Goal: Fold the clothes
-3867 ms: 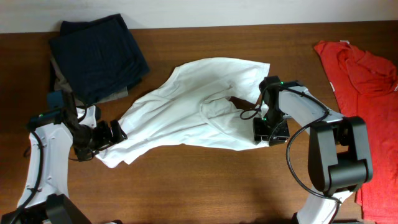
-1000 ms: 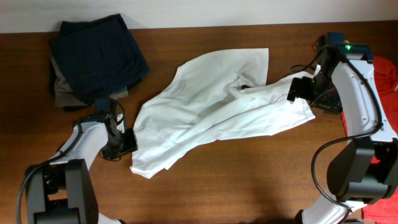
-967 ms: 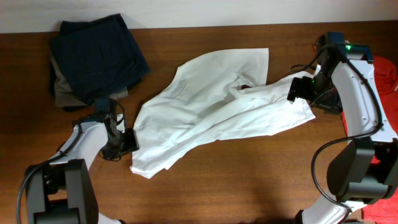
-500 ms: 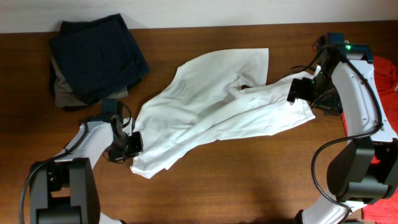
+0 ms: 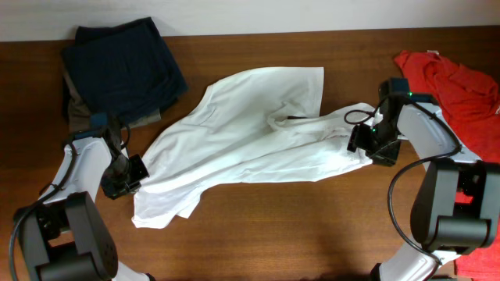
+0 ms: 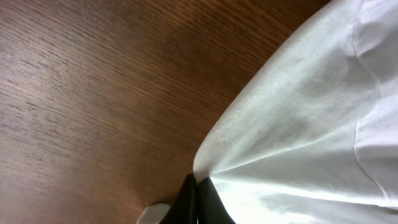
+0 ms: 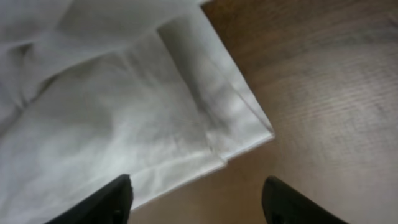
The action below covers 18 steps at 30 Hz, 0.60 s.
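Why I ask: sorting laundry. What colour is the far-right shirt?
Red-orange; the shirt shows best in the overhead view.

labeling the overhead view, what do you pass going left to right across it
folded dark garments → white T-shirt → right gripper → red-orange T-shirt

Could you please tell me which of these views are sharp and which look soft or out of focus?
Overhead: evenly lit and sharp across the white T-shirt and table. Left wrist: wood grain and shirt weave crisp. Right wrist: softest, its dark fingertips blurred at the bottom edge.
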{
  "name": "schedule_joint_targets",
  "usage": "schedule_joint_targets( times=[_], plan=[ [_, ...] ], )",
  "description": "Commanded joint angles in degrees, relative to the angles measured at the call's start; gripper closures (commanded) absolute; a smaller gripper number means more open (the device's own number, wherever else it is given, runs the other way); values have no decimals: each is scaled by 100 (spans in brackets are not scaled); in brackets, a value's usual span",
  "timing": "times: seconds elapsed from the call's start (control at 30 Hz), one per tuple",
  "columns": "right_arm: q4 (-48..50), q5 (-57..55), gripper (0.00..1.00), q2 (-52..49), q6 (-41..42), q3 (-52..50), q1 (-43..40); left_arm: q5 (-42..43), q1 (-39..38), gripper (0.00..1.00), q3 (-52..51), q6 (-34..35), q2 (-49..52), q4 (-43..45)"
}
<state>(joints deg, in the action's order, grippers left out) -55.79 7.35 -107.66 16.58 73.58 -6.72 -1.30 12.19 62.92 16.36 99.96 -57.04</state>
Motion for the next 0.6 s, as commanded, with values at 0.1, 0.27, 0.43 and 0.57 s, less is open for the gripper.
schedule_joint_targets(
  times=[0.1,0.27,0.43,0.57],
  plan=[
    [890,109,40,22,20,-356,-4,66,24,100,61,79,-98,81],
    [1060,107,48,-227,-133,-385,0,66,24,100,61,79,-98,125],
    [1067,109,51,-369,-164,-391,7,66,24,100,61,79,-98,151],
    [964,107,66,-369,-271,-393,11,66,24,100,61,79,-98,170]
  ],
)
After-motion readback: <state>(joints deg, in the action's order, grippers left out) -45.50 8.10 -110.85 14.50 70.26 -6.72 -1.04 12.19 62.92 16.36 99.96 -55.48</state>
